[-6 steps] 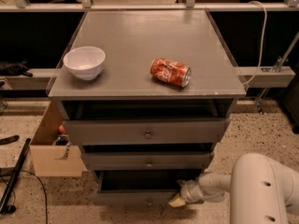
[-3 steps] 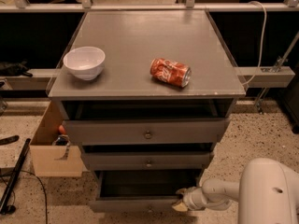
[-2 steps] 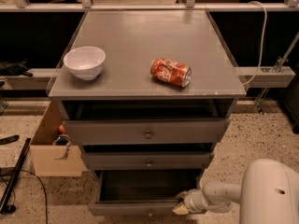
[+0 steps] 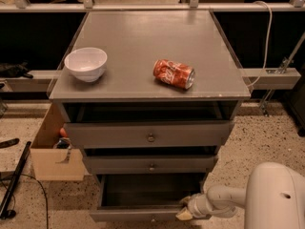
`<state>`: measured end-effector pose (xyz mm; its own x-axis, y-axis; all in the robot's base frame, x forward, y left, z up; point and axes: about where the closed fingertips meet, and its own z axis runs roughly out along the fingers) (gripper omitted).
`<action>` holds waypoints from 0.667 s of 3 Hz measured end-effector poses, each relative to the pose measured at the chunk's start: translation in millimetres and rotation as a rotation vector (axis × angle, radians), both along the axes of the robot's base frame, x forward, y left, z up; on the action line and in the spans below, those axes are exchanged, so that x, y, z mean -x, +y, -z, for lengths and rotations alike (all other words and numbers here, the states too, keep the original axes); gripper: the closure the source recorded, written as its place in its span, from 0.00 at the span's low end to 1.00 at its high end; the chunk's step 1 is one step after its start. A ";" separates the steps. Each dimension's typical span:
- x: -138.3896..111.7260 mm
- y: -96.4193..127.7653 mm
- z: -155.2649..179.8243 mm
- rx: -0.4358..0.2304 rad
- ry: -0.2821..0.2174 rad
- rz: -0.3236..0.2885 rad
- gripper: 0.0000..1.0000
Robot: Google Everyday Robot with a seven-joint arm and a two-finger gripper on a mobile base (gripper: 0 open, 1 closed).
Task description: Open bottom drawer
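The grey cabinet has three drawers. The bottom drawer (image 4: 143, 215) stands pulled out toward me, its dark inside showing, with a tiny knob at the centre of its slim front. My gripper (image 4: 186, 213) is at the drawer's right front corner, touching its top edge, with the white arm reaching in from the lower right. The mid-sized drawer (image 4: 151, 165) and the tall top drawer (image 4: 150, 134) sit above it.
A white bowl (image 4: 86, 64) and a red soda can (image 4: 174, 74) lying on its side rest on the cabinet top (image 4: 143, 37). A cardboard box (image 4: 52, 151) stands on the floor at the left. A black pole (image 4: 14, 180) lies beside it.
The bottom drawer has slid further out toward me. My gripper has moved down and toward me with its right front corner.
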<state>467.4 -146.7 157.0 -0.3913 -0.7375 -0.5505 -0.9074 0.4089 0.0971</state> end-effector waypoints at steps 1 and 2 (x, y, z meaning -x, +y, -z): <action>0.0 0.1 0.0 0.000 0.000 0.000 0.44; 0.0 0.1 0.0 0.000 0.000 0.000 0.21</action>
<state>467.4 -146.7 156.9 -0.3913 -0.7375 -0.5505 -0.9074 0.4088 0.0972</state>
